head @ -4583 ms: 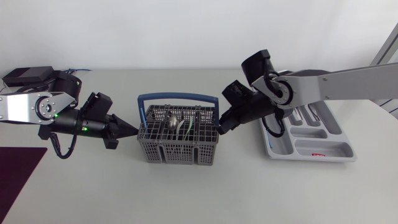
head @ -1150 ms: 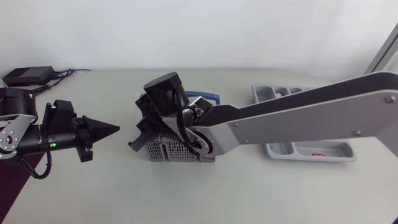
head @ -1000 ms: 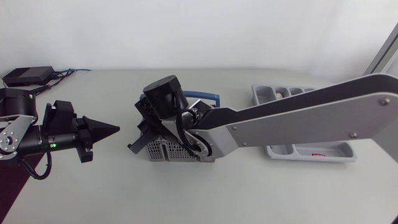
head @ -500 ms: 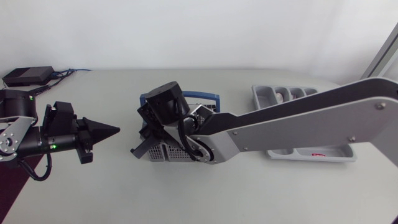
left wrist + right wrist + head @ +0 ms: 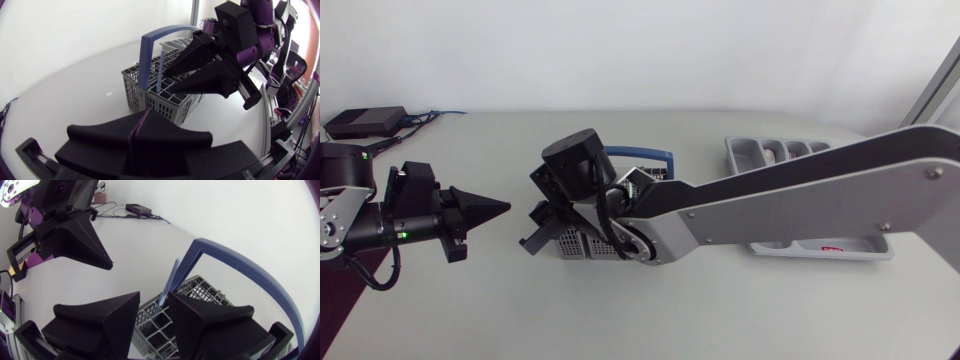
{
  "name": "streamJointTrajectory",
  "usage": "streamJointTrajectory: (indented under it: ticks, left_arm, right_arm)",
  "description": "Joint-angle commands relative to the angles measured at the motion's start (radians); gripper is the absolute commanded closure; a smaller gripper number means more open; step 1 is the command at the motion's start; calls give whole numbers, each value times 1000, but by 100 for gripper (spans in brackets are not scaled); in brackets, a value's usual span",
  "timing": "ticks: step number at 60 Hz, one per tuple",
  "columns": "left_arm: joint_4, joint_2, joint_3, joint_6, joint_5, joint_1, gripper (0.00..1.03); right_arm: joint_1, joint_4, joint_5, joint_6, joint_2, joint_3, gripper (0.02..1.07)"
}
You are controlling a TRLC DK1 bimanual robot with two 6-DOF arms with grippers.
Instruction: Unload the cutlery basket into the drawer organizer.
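The grey cutlery basket [image 5: 582, 246] with a blue handle [image 5: 651, 155] stands mid-table, largely covered by my right arm. My right gripper [image 5: 533, 228] hangs over the basket's left end, open. In the right wrist view a thin light-blue utensil [image 5: 170, 282] stands in the basket [image 5: 200, 292], rising from the gap between the fingers of that gripper [image 5: 154, 300]. My left gripper [image 5: 506, 209] is shut and empty, pointing at the basket from the left. The left wrist view shows it [image 5: 140, 125] facing the basket [image 5: 162, 100] and the right gripper [image 5: 169, 82]. The grey drawer organizer [image 5: 750, 150] lies at the right.
A dark mat [image 5: 338, 300] lies at the table's front left corner under my left arm. A black box with cables [image 5: 365, 122] sits at the back left. My right arm's long link [image 5: 790, 200] spans the table above the organizer.
My right gripper's fingers have spread apart over the basket's left end and shifted far toward the left. My left arm has kept still over the last second.
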Motion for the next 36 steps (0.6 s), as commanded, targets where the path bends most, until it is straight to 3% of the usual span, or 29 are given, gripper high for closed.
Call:
streamJointTrajectory:
  ticks: [1,25,36]
  left_arm:
    - [15,-6,-27,-14,15,9,87]
    - [30,14,-21,-11,21,14,87]
    - [41,31,-17,-10,21,14,87]
  right_arm:
    - [10,1,13,27,32,29,62]
    - [7,1,45,27,64,74,67]
    - [0,0,51,35,67,71,98]
